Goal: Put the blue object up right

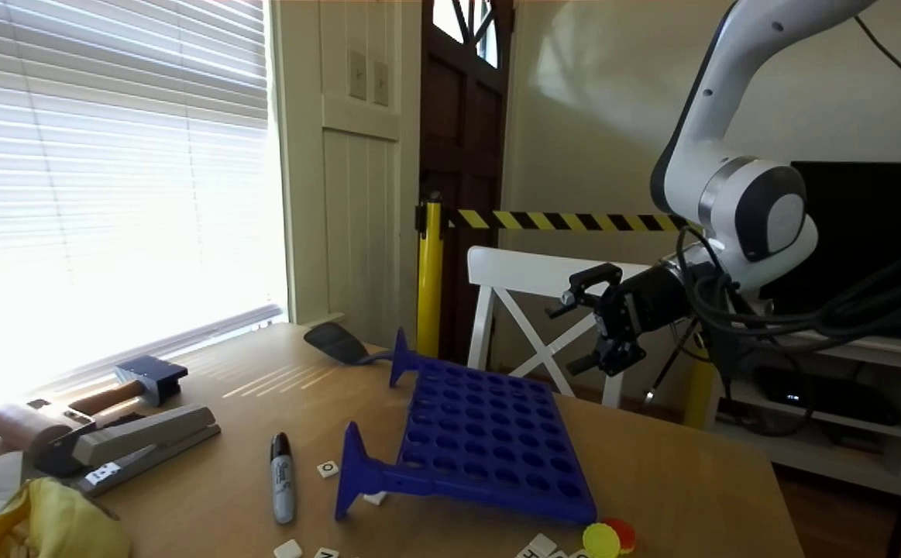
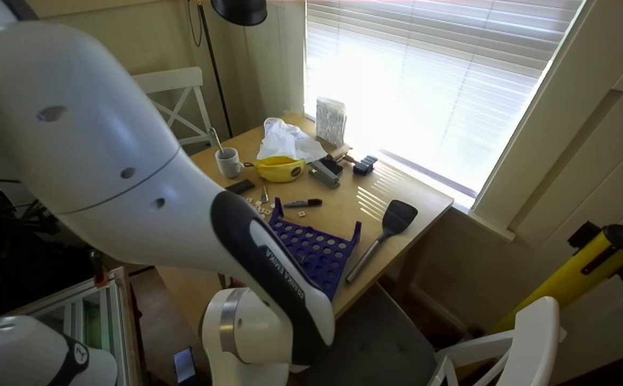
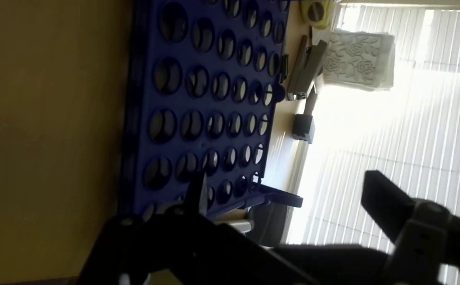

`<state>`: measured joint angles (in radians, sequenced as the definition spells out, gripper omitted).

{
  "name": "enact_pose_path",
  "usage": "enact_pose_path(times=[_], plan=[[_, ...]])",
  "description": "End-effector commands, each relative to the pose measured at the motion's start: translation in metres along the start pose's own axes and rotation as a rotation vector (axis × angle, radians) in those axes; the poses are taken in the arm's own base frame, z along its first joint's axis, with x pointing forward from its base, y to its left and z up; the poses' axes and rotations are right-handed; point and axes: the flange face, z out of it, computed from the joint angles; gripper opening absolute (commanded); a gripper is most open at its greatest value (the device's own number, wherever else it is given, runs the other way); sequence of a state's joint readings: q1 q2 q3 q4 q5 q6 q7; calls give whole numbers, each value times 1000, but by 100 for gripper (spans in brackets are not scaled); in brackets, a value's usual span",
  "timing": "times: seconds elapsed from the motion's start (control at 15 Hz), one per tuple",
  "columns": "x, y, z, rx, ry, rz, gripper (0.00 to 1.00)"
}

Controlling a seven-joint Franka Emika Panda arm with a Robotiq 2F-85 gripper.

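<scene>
The blue object (image 1: 487, 442) is a flat grid panel with rows of round holes. It lies on its broad side on the wooden table (image 1: 682, 480), its two feet at the end toward the window. In an exterior view the arm hides part of the blue panel (image 2: 324, 268). It also fills much of the wrist view (image 3: 208, 105). My gripper (image 1: 569, 339) is open and empty, above and beyond the panel's end away from the feet. In the wrist view the gripper's fingers (image 3: 285, 186) are wide apart; one finger overlaps the panel's image, but I see no contact.
A spatula (image 2: 398, 217) lies beside the panel. A marker (image 1: 282, 488), letter tiles (image 1: 328, 469) and yellow and red discs (image 1: 601, 540) lie near it. A stapler (image 1: 144, 442), hammer (image 1: 152, 377) and yellow pouch (image 2: 279, 169) sit farther off. A white chair (image 1: 524, 267) stands at the table edge.
</scene>
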<state>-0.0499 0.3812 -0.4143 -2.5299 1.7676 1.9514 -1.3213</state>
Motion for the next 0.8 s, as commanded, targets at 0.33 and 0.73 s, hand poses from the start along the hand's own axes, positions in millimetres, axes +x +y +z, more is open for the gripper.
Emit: enact_pose_path(times=[0.33, 0.73], plan=[[12, 7, 9, 26, 35, 28, 100], [25, 22, 7, -40, 139, 61, 100]])
